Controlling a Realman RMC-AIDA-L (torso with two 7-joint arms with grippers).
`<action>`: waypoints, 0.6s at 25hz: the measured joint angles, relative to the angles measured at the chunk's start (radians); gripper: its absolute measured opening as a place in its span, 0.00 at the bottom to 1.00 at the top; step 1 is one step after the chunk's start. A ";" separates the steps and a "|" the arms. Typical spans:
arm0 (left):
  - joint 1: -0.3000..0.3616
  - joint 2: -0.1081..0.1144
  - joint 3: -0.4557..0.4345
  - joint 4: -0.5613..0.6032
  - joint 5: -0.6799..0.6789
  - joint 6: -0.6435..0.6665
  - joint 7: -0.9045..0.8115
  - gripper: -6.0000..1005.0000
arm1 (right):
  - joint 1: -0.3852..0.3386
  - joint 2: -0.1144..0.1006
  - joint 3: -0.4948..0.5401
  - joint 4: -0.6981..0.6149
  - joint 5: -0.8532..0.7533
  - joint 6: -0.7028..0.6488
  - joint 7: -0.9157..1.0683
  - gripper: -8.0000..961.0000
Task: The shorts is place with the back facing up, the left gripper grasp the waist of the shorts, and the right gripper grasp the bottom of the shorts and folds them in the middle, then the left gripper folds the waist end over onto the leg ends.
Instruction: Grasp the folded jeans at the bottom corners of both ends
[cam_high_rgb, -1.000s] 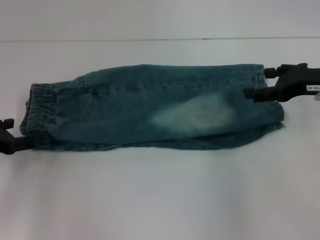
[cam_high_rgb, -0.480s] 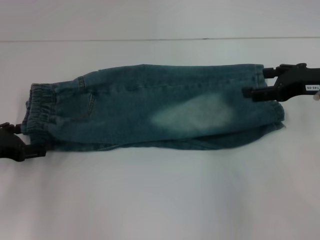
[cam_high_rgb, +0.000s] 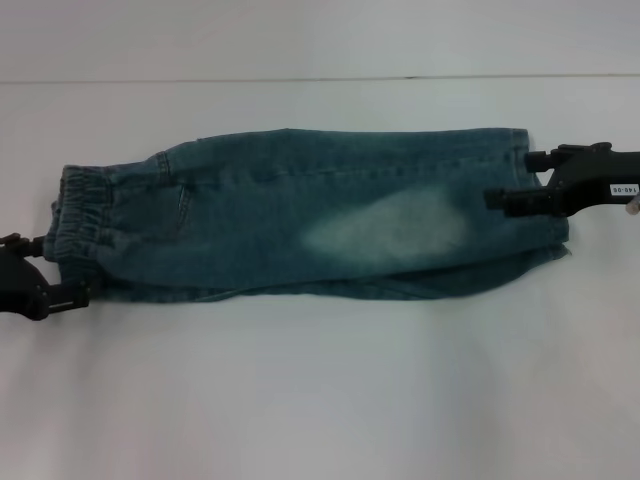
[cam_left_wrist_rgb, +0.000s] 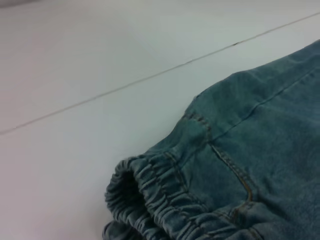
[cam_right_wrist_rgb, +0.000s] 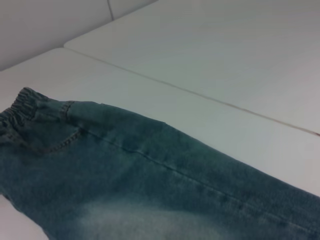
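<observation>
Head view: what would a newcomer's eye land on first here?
The blue denim shorts, folded lengthwise across the white table, with a pale faded patch toward the leg end. Then the two black grippers: the left gripper at the elastic waist, the right gripper at the leg hems.

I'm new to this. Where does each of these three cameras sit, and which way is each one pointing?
Head view: on the robot's head, looking forward and down at the shorts on the white table; the left hand shows at the waist end, the right hand at the leg ends.
Left wrist view: on the left arm, close on the elastic waistband; none of the robot shows.
Right wrist view: on the right arm, looking along the shorts toward the waistband; none of the robot shows.
Shared: all three show the shorts.
</observation>
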 joint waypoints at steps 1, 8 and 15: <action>0.001 0.000 0.000 -0.005 -0.006 0.000 0.014 0.88 | -0.001 0.000 0.002 0.001 0.000 -0.004 0.001 0.98; -0.006 0.002 0.004 -0.062 -0.024 -0.024 0.102 0.69 | -0.007 0.000 0.008 0.010 0.022 -0.020 0.003 0.98; -0.012 0.005 0.002 -0.066 -0.019 -0.025 0.103 0.53 | -0.012 0.000 0.005 0.021 0.027 -0.021 0.012 0.98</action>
